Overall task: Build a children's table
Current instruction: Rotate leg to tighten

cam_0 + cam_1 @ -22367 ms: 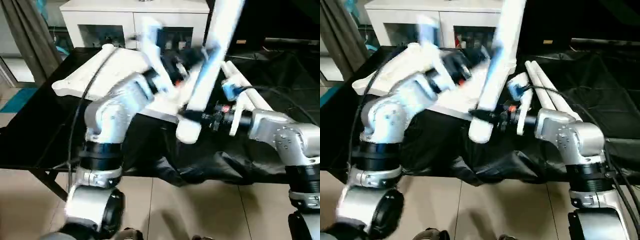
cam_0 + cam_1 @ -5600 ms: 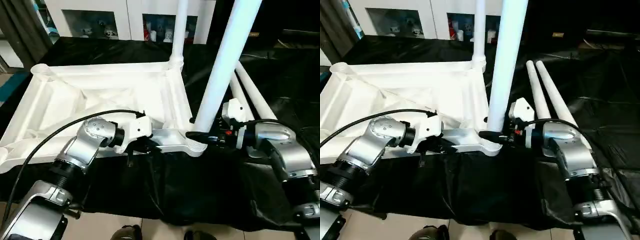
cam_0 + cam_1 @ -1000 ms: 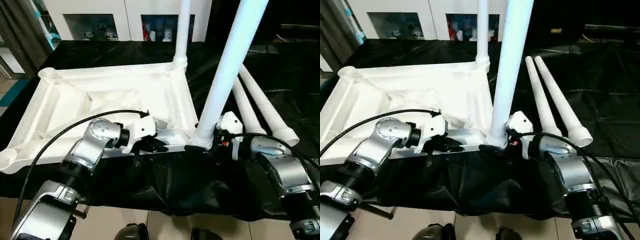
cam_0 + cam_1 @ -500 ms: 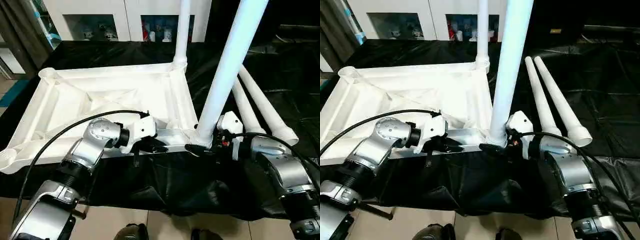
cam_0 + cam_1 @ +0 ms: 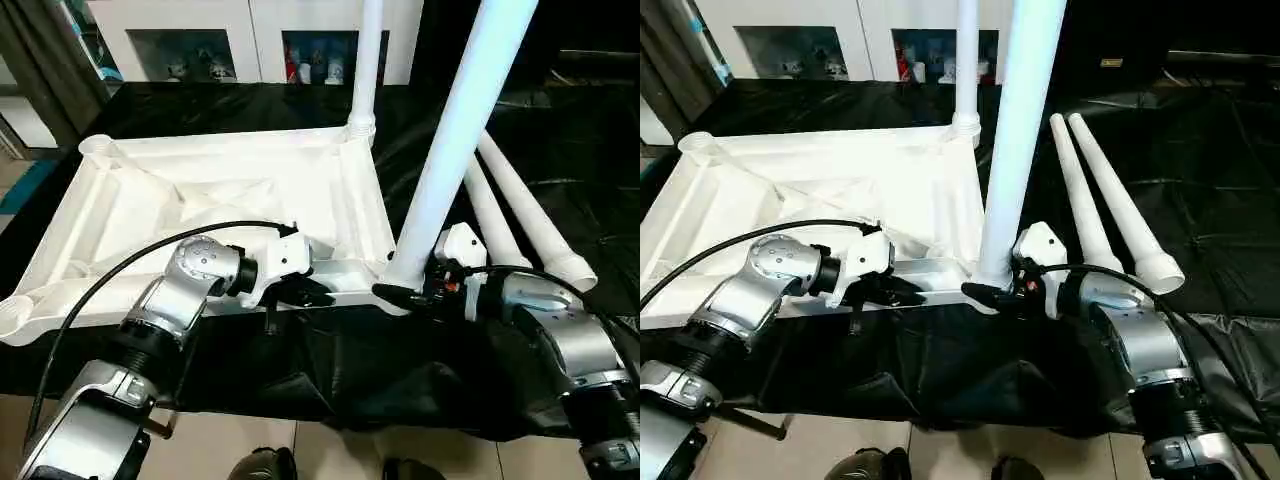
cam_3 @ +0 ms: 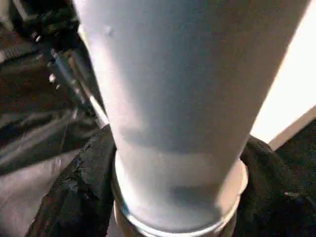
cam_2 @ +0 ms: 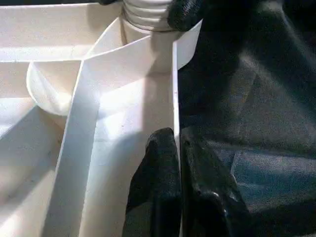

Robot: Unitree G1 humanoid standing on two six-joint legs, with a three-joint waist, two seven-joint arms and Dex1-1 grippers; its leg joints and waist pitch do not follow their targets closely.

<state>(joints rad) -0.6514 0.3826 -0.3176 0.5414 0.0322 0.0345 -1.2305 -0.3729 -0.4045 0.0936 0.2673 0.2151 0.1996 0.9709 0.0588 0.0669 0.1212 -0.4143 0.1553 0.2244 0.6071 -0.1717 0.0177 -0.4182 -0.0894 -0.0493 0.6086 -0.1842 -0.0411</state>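
The white table top (image 5: 150,215) lies upside down on the black-draped bench, ribs and corner sockets facing up. One leg (image 5: 365,60) stands upright in the far right socket. A second leg (image 5: 455,150) leans slightly, its base at the near right socket, and my right gripper (image 5: 402,291) is shut around that base; its black fingers (image 6: 74,197) hug both sides of the tube. My left gripper (image 5: 308,294) is shut on the top's near rim (image 7: 174,98), one finger on each side of the thin wall. Two loose legs (image 5: 525,225) lie to the right.
A white cabinet (image 5: 250,25) with glass doors stands behind the bench. Black cloth (image 5: 380,370) hangs in folds over the bench's front edge. A grey curtain (image 5: 35,60) hangs at the far left, and tiled floor (image 5: 330,455) runs below.
Much differs: the right gripper is shut on the leaning leg's base, which has come down from the air to the near right socket. The left gripper has come down onto the rim.
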